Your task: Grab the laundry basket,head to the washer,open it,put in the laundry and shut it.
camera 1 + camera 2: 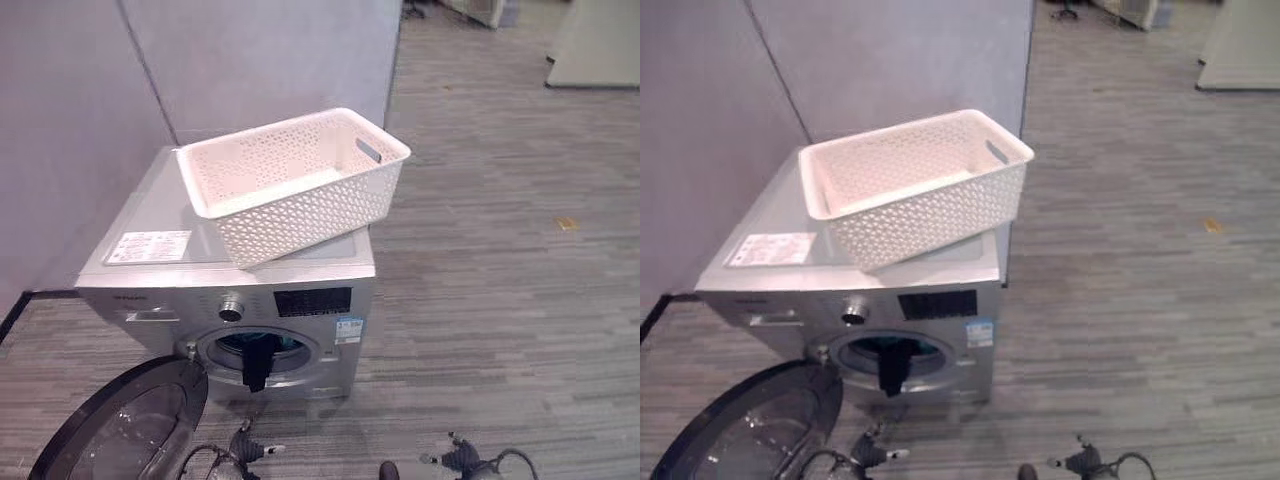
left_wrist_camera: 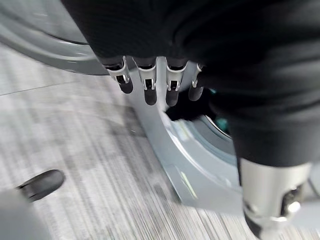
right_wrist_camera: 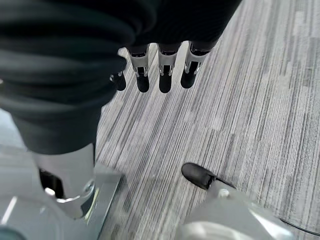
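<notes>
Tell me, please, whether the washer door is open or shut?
Open: the door hangs swung out to the left of the drum opening, where dark laundry droops.

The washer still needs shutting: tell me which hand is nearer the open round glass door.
Left. The left hand hangs beside the washer's open round glass door; the right hand hangs over bare grey floor, farther off.

Left robot hand (image 2: 165,60) — fingers (image 2: 150,92) straight, holding nothing — over striped floor (image 2: 75,145), beside the silver washer (image 2: 195,165).
</notes>
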